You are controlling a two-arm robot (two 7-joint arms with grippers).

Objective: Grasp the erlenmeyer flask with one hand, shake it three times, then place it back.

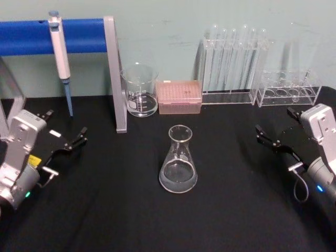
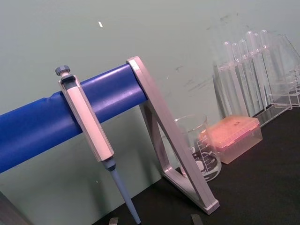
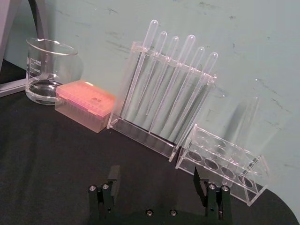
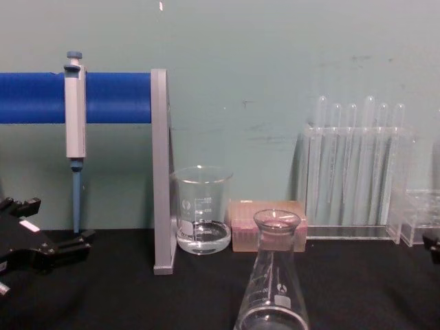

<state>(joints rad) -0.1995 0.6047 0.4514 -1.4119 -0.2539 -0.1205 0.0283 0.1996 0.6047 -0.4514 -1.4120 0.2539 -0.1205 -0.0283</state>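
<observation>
The black counter (image 1: 105, 220) fills the lower two thirds of the head view, with a pale green wall above it. At the upper left, a blue bar (image 1: 31, 35) runs in from the edge to a grey upright post (image 1: 115, 79) that stands on the counter.

At the upper right, a tall clear rack of test tubes (image 1: 236, 58) stands against the wall. A low clear rack (image 1: 289, 93) sits just beside it, nearer the right edge.

The left end effector (image 1: 65, 126) lies at the left edge of the head view, low over the counter. Its black fingers are spread apart and grip nothing. The right end effector (image 1: 274, 122) mirrors it at the right edge. In the right wrist view its two fingers stand wide apart with bare counter between them.

The erlenmeyer flask (image 1: 178, 160) stands upright on the counter at the centre of the head view, a little below the middle. It is between the two end effectors and well apart from both. In the chest view it rises from the bottom centre.

Above it in the head view, a straight-sided glass beaker (image 1: 139, 90) stands beside the post. A pink box (image 1: 180, 97) is close on the beaker's right. A grey and blue pipette (image 1: 60, 52) hangs tip down from the blue bar at the upper left.
</observation>
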